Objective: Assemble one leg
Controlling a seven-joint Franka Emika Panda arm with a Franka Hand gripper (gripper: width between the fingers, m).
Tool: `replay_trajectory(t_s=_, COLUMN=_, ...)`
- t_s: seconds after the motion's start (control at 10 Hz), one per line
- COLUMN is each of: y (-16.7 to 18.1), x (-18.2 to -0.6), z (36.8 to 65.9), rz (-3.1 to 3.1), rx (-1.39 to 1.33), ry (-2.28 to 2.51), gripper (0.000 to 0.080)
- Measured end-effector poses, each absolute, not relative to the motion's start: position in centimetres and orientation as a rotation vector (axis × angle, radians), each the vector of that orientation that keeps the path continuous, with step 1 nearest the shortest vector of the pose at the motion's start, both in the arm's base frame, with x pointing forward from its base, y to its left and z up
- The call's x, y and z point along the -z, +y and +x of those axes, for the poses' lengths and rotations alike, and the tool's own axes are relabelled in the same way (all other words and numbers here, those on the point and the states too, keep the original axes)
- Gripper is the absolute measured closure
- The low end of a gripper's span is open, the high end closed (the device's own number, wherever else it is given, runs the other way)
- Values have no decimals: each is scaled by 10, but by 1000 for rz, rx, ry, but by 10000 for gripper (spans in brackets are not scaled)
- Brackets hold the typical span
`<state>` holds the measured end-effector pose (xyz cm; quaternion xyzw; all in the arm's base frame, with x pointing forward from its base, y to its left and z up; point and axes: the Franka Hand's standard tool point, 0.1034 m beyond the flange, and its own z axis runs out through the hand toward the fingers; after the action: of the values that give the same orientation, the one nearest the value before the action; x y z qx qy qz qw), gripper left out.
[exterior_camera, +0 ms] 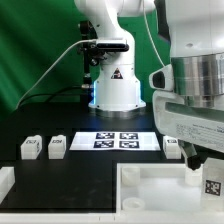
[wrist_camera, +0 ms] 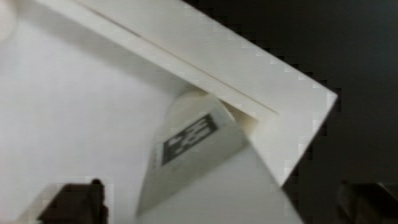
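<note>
One leg (wrist_camera: 192, 140), a small white block with a black-and-white tag, stands in a corner of the large white rimmed tray (wrist_camera: 71, 90). In the exterior view this leg (exterior_camera: 212, 186) is at the tray's (exterior_camera: 150, 185) right corner, just under my gripper (exterior_camera: 198, 162). In the wrist view my gripper (wrist_camera: 221, 205) straddles the leg with its dark fingertips (wrist_camera: 75, 200) wide apart, and a gap shows beside the leg. The jaws look open. Two more legs (exterior_camera: 31, 148) (exterior_camera: 58, 146) lie at the exterior view's left and another (exterior_camera: 172, 146) at the right.
The marker board (exterior_camera: 116, 140) lies on the black table in front of the robot base (exterior_camera: 115, 90). A white part (exterior_camera: 5, 180) sits at the exterior view's lower left edge. A green backdrop stands behind.
</note>
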<state>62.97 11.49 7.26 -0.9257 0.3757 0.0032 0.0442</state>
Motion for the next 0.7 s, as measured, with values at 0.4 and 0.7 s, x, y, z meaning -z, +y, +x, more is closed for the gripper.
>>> replay_trajectory(t_s=0.4, y=116, x=-70, z=634, rz=-3024, rx=18, ry=649, gripper=150)
replay_trajectory(t_s=0.7, y=116, x=-70, z=634, rz=-2953, rx=10, ry=908, gripper=442)
